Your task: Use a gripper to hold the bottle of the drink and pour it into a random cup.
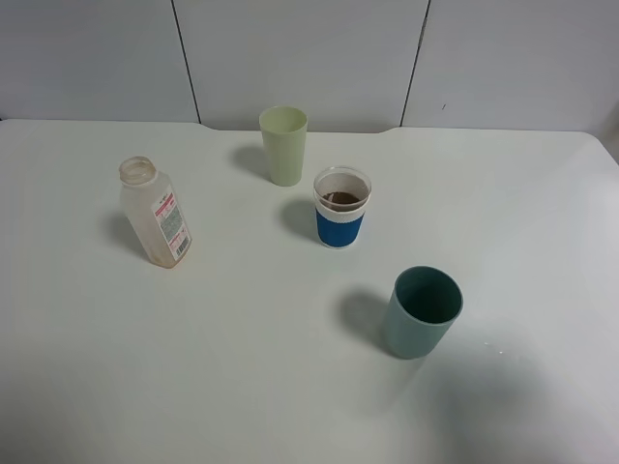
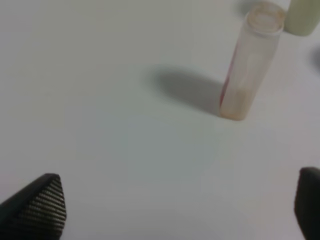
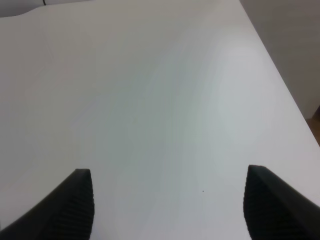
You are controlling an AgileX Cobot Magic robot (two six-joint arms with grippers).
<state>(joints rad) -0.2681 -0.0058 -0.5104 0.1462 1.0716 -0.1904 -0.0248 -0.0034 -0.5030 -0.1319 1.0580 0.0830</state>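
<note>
Both grippers have their black ridged fingers spread wide apart and hold nothing. On the left gripper (image 2: 180,210) one black finger (image 2: 40,207) shows at one side of its wrist picture and the tip of the other at the far side, with only bare white table (image 2: 110,145) between them. Ahead of that gripper, well apart from it and a bit off to one side, stands the small clear plastic bottle with the white and red label (image 2: 248,67). It is upright on the table, its wide mouth has no cap, and it holds a little pale brown drink at the bottom. Its soft grey shadow lies on the table beside it. Just past the bottle you can see a bit of the tall pale green cup (image 2: 304,17). From the high camera, the bottle (image 1: 155,213) is on the left side, and the pale green cup (image 1: 283,145) stands farther back. Near that cup is the short clear plastic cup with a wide blue band (image 1: 341,208), and some dark brown drink (image 1: 341,198) sits inside it. The dark teal cup (image 1: 422,311) stands alone, well apart from the others. The right gripper (image 3: 167,205) also has its two fingers wide apart, and ahead of it there is only the white table top running to its edge. No arm shows in the high view.
</note>
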